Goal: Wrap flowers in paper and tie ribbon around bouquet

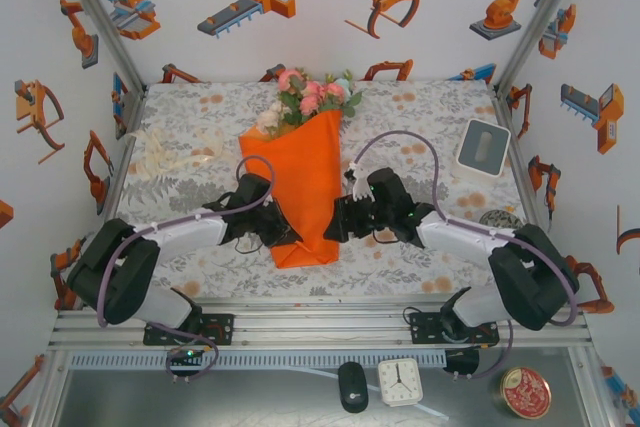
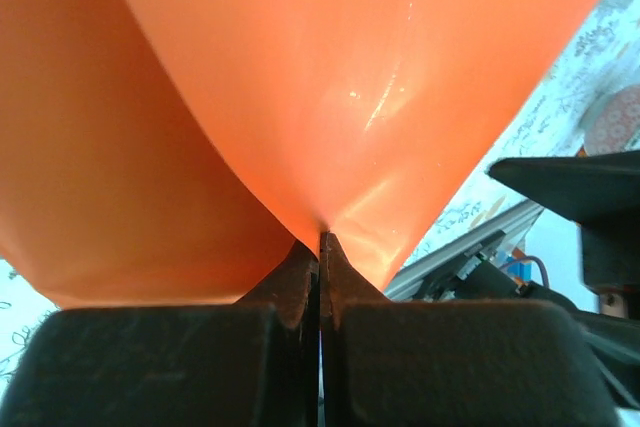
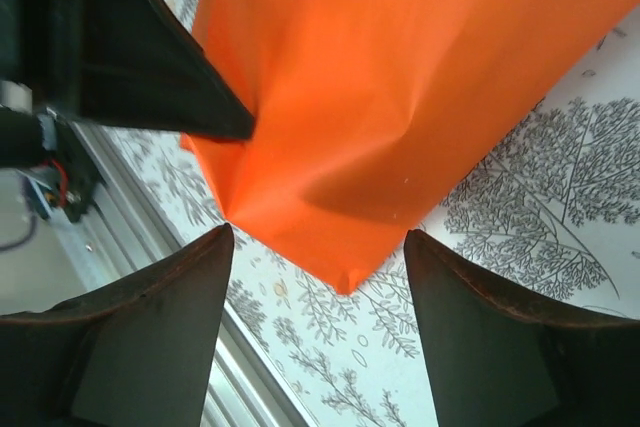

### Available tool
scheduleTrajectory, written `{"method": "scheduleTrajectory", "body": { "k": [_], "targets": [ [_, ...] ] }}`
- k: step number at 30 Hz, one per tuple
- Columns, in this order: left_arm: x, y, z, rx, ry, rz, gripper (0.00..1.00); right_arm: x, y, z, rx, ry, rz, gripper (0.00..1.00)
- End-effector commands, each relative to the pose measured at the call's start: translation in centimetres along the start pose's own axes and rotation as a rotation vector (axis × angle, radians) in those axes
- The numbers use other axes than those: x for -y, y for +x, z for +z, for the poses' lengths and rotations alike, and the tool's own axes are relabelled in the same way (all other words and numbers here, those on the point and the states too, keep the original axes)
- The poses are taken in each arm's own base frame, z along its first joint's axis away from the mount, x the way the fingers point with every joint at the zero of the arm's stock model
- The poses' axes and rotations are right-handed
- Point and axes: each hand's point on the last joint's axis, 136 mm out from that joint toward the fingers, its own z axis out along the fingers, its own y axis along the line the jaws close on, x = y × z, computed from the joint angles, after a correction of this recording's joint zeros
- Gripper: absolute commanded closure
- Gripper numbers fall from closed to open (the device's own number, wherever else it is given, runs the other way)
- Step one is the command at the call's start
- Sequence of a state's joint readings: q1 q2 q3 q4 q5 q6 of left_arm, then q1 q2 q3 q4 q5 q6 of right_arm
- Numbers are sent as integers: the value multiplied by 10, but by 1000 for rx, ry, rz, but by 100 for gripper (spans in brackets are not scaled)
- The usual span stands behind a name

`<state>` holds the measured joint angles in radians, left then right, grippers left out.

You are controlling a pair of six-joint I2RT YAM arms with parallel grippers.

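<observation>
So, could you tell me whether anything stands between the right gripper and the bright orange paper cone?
Nothing visible does: the bright orange paper cone lies ahead of the open right gripper, while the left gripper pinches it.

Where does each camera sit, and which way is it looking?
Top external: above and behind the arms, facing down at the table, bouquet, left arm and right arm.
Left wrist: on the left arm, facing along its jaws, shut on the paper.
Right wrist: on the right arm, facing down between its open jaws at the paper's bottom corner.
Shared: all see the orange paper.
</observation>
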<state>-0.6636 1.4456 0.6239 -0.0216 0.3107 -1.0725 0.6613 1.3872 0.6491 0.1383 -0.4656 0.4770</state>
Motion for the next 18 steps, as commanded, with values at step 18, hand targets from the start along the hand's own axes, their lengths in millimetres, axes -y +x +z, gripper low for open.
{"method": "scheduleTrajectory", "body": {
  "k": [18],
  "targets": [
    [2, -15, -32, 174, -50, 163, 58, 13, -5, 61, -76, -63, 102, 59]
  ]
}}
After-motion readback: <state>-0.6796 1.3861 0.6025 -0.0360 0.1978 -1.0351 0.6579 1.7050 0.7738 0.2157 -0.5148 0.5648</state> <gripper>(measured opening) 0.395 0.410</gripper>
